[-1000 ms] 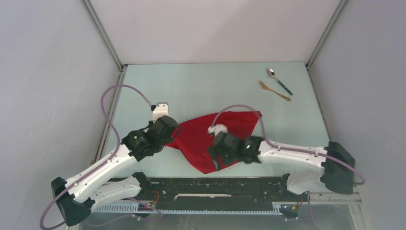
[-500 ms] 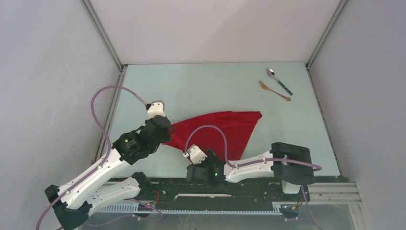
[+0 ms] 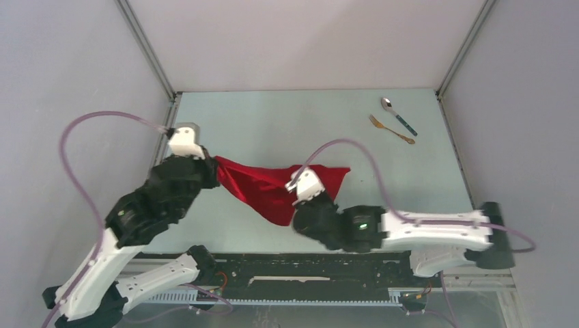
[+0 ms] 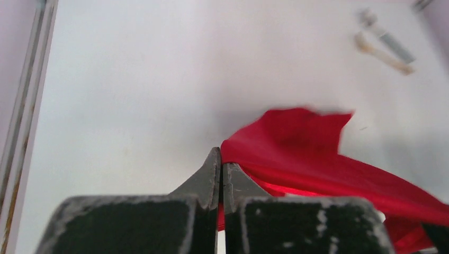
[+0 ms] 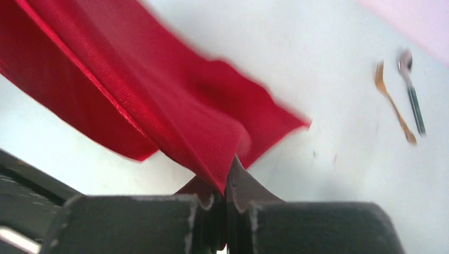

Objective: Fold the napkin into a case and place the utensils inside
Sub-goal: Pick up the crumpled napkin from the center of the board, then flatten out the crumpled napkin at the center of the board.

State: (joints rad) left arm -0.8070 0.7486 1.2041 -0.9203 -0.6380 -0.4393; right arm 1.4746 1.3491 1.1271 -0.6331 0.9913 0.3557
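Observation:
The red napkin [image 3: 263, 188] hangs stretched and creased between my two grippers, partly lifted off the table. My left gripper [image 3: 213, 169] is shut on its left corner; the left wrist view shows the pinch [image 4: 221, 159] with the napkin [image 4: 317, 153] trailing off to the right. At the cloth's near lower corner, my right gripper [image 3: 295, 217] is also shut; its wrist view shows the napkin [image 5: 159, 100] caught between the closed jaws [image 5: 226, 180]. The spoon [image 3: 399, 116] with its teal handle and the gold fork [image 3: 391, 130] lie side by side at the far right.
Grey walls with metal corner posts [image 3: 147, 51] enclose the pale green table [image 3: 287, 123]. A black rail [image 3: 307, 263] runs along the near edge by the arm bases. Purple cables [image 3: 89, 130] loop above both arms.
My right gripper swung from the near rail up to the napkin's lower corner and shut on it. The left arm pulled its corner left and away, raising and stretching the cloth.

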